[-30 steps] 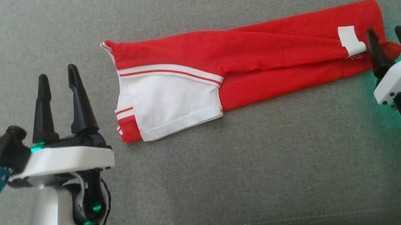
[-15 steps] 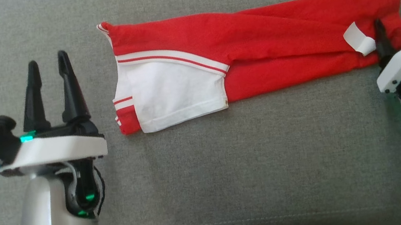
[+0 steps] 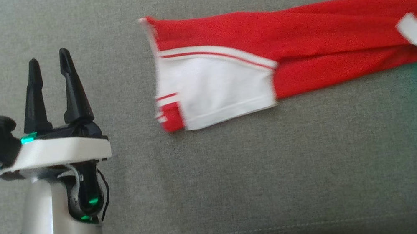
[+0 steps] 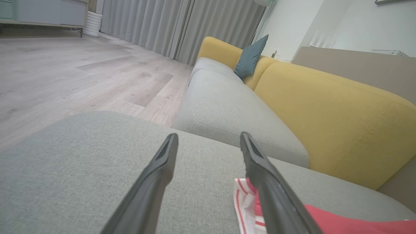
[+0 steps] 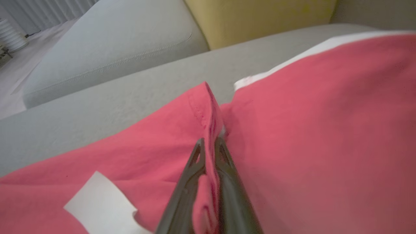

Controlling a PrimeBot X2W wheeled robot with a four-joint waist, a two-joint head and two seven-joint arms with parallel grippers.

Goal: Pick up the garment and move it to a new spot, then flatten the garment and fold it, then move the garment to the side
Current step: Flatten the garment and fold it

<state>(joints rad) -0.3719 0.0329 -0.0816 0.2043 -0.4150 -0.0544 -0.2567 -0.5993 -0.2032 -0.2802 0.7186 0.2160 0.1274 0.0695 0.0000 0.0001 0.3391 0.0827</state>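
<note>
- The garment (image 3: 306, 41) lies folded into a long strip on the grey seat cushion (image 3: 244, 178); its white sleeve (image 3: 216, 90) points toward the robot's left; its red end runs off the head view's right edge; a white label (image 3: 416, 30) sits on the red cloth near that end.
- Beyond the cushion, the left wrist view shows a second grey seat (image 4: 234, 110), a yellow backrest (image 4: 325, 113), a blue-grey pillow (image 4: 250, 57), wood floor (image 4: 65, 74) and grey curtains (image 4: 162, 26).
- Bare grey fabric spreads from the strip's near side to the cushion's front seam; more bare fabric lies between the sleeve and the cushion's left edge.
- The left gripper (image 3: 48, 57) stands left of the sleeve, well apart from it; its fingers are spread and grasp nothing.
- The right gripper (image 5: 210, 140) is clenched on a raised fold of red cloth near the label; the fabric is pinched between its fingers.
</note>
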